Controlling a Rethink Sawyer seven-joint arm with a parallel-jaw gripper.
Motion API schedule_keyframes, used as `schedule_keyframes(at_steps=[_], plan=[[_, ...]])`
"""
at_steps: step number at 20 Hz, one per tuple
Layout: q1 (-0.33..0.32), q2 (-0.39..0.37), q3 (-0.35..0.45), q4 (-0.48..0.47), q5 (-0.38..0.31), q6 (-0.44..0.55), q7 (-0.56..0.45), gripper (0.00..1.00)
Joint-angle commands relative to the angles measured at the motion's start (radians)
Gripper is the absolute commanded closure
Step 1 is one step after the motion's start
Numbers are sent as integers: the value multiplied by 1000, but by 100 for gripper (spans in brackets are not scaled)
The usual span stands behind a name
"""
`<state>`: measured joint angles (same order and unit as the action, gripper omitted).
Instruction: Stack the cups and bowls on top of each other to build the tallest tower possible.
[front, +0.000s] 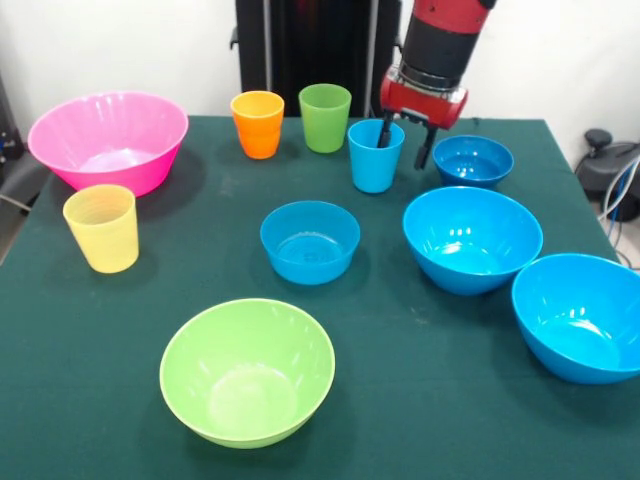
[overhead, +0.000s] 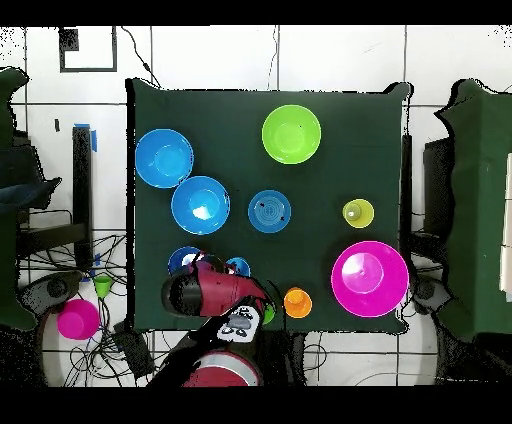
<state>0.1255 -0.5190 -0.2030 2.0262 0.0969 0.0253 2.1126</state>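
Observation:
My gripper (front: 404, 143) is open at the back of the green table, one finger inside the light blue cup (front: 374, 160) and the other outside its right wall. The orange cup (front: 258, 124) and green cup (front: 325, 117) stand to its left, and the yellow cup (front: 101, 228) stands near the pink bowl (front: 108, 140). A small blue bowl (front: 472, 160) sits just right of the gripper, another (front: 310, 241) mid-table. Two large blue bowls (front: 472, 238) (front: 580, 315) and the lime bowl (front: 247, 370) sit nearer the front. No tower shows; each piece stands alone. From overhead the arm (overhead: 205, 290) hides the gripper.
The green table cloth (front: 420, 430) ends close to the right-hand large blue bowl. Cables and a black object (front: 610, 165) lie off the table's right side. In the overhead view a pink object (overhead: 77, 318) sits on the floor beside the robot's base.

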Motion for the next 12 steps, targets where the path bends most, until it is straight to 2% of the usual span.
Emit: schedule_keyframes(at_steps=[1, 12], plan=[[-6, 80, 119, 40, 66, -48, 232, 0], [-10, 84, 99, 21, 61, -9, 190, 0]])
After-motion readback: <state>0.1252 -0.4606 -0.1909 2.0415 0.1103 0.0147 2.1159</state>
